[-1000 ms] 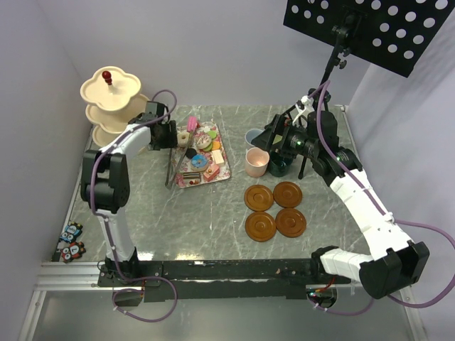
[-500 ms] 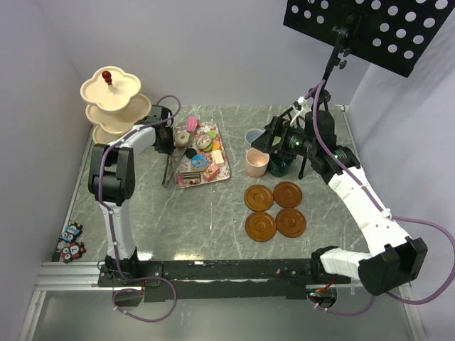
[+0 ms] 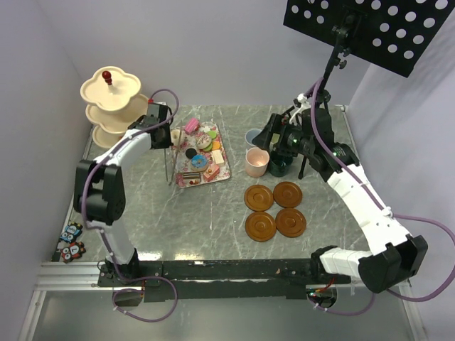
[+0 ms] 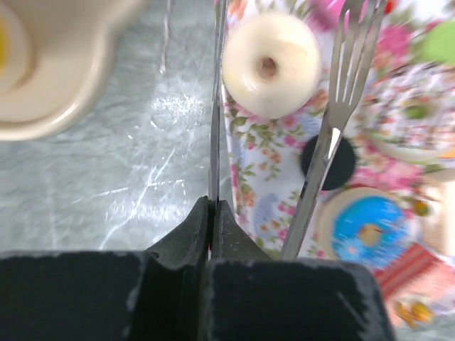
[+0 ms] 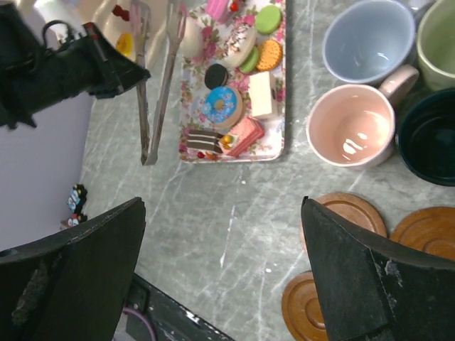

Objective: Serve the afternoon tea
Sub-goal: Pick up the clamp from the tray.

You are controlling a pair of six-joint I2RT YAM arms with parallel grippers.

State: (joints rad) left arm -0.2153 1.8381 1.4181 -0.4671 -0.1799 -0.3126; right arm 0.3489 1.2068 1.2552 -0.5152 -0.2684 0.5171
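My left gripper is shut on one thin arm of the metal tongs. The other arm slants over the floral tray, which holds toy cakes, among them a white doughnut and a blue one. The cream stand is just left of this gripper. My right gripper is open and empty, raised near the mugs, behind the brown saucers. The light blue, pink, dark green and light green mugs stand together beyond the saucers.
A black stand pole with a dotted board rises behind the mugs at the back right. Small toy figures lie off the table's left edge. White walls close in on three sides.
My left gripper has closed on the tongs' arm beside the tray, and the left arm's elbow has swung. The right arm has barely moved.
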